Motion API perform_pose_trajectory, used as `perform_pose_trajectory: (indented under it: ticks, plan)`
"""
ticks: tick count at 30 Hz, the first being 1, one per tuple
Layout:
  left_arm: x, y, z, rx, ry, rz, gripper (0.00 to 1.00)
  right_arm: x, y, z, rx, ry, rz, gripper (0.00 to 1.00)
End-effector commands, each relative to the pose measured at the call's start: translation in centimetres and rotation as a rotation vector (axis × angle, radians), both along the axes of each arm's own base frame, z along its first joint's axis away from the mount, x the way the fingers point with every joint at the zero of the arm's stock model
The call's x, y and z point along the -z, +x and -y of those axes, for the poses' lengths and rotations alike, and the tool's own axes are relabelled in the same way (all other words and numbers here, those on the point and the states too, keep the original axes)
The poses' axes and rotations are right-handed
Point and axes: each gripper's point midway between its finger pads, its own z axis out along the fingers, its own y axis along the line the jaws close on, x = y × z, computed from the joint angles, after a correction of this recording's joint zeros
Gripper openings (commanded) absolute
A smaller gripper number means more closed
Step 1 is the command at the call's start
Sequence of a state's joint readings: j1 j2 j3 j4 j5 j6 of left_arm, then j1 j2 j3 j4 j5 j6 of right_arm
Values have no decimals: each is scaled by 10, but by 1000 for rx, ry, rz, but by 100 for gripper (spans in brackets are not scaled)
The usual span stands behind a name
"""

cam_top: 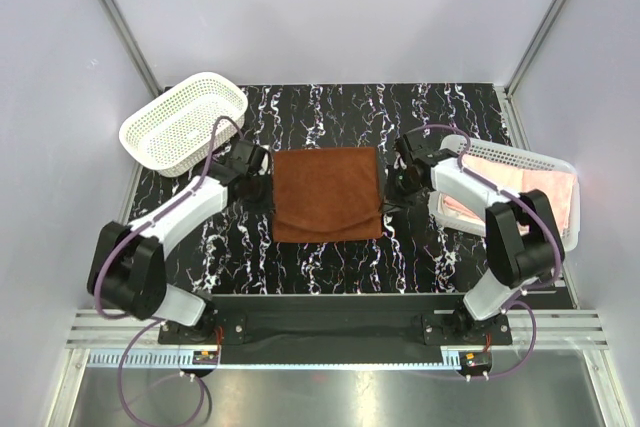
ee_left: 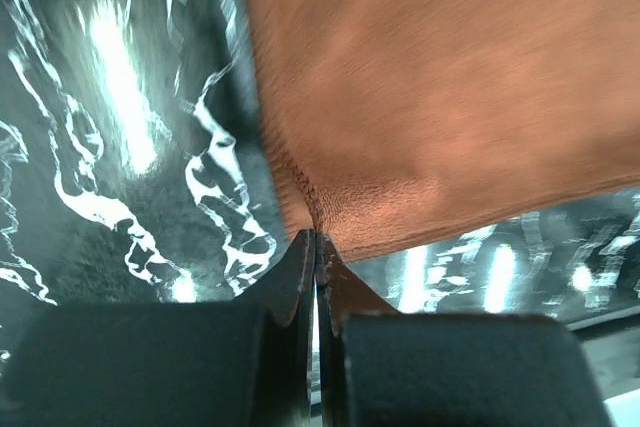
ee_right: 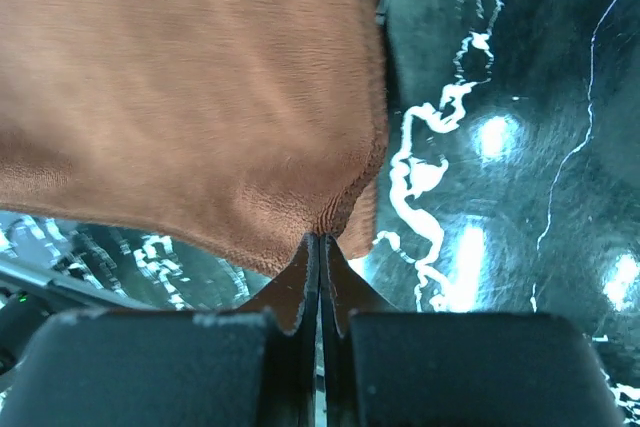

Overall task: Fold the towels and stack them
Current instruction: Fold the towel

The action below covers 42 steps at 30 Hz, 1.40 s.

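Left wrist view puts the left gripper (ee_left: 316, 237) nearest, its fingers clenched on a stitched corner of the brown towel (ee_left: 450, 87), the cloth puckering right at the tips. The right wrist view mirrors it: the right gripper (ee_right: 320, 239) is pinched tight on the opposite corner, with a second layer of cloth peeking out beneath the held hem.

From overhead, the towel lies spread in the middle of the black marbled table (cam_top: 330, 107), between the two arms, each gripper at one side edge towards the near end. Beyond, a white perforated basket (cam_top: 215, 80) stands at the far left corner. A second white basket (cam_top: 520, 157) sits at the right, with pink towels (cam_top: 530, 187) lying in it.

Both grips bite only a sliver of fabric, so a corner could slip free if the arms pull apart or lift quickly. Uneven travel between the two sides would likely skew the fold and leave the edges misaligned. I cannot tell whether each pinch holds one layer or two; catching only the top one would drag it off the lower layer.
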<state>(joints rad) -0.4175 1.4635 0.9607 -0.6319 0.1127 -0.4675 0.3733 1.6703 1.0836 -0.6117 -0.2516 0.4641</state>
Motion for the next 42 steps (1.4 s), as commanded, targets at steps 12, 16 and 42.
perform_pose_trajectory:
  ticks: [12,16,42]
  plan:
    - [39,-45,-1,13,-49,-75,0,29,-47,5,-21,43,-40,0]
    - [43,-48,-3,16,-36,-90,0,31,-48,4,-26,53,-53,5]
    - [55,-36,17,16,-114,-109,33,43,-46,4,-16,29,-82,24]
